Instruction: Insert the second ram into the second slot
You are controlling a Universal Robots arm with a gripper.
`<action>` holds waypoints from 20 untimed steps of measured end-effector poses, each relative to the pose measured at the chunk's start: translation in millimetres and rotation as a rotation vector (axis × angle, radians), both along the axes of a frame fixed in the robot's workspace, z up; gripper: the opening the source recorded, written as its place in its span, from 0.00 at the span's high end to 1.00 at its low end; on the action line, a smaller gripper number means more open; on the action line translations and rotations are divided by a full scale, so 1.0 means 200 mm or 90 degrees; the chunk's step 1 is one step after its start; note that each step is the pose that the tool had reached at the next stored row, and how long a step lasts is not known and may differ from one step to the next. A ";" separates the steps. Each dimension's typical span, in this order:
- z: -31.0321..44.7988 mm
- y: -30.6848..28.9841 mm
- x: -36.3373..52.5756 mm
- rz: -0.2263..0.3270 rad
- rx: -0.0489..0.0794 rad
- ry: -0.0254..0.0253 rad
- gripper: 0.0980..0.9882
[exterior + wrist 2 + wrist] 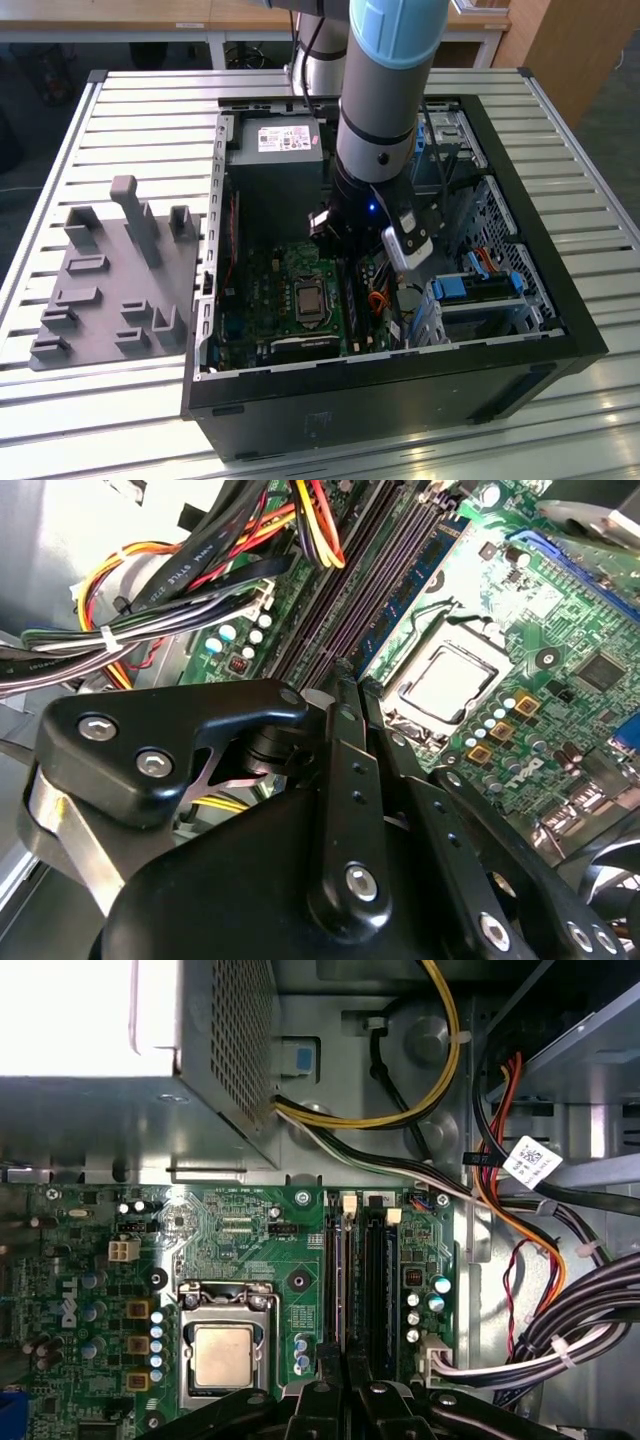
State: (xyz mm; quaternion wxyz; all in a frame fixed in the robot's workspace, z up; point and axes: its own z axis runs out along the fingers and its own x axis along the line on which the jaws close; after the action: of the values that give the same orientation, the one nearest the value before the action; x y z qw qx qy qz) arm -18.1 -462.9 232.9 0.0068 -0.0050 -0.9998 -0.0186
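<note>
Pincer lowered inside case, seen in both wrist views; positioned directly over memory slots; clenched or released cannot be told, and no stick can be made out in it; one blue ram seen seated just ahead of pincer tips, in slot nearest CPU; whether that is the second ram cannot be told; cables bundled beside pincer, on side away from CPU; arm held upright above pincer.
</note>
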 end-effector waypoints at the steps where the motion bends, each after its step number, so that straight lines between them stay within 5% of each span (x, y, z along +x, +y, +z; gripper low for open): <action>1: -0.002 0.000 0.002 0.000 0.000 0.0003 0.96; 20: -0.014 -0.006 0.014 0.005 0.000 0.0011 0.96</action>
State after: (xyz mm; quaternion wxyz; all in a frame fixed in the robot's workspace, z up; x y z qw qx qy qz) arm -15.3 -464.1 230.0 0.0078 -0.0013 -0.9998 -0.0185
